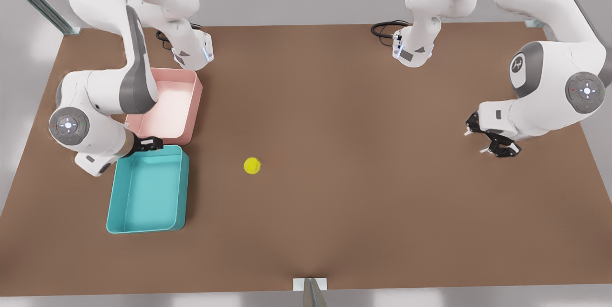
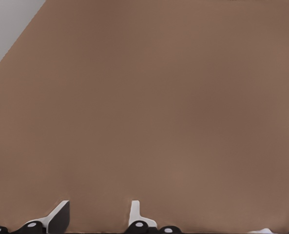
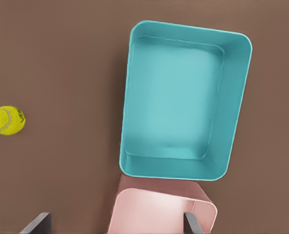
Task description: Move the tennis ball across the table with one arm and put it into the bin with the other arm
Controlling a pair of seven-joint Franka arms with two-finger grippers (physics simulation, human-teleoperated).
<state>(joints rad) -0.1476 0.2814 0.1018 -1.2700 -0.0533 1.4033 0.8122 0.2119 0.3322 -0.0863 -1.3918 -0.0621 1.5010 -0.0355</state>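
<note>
Tennis ball lies mid-worktop, near the teal bin. Likely light, fuzzy, rolls: pinch across its middle. Right gripper above the bins, fingers apart; left gripper waits, fingers apart.

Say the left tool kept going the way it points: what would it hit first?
Probably only the bare table: the open left tool points down at it, nothing between. The right tool waits open by the teal tray.
</note>
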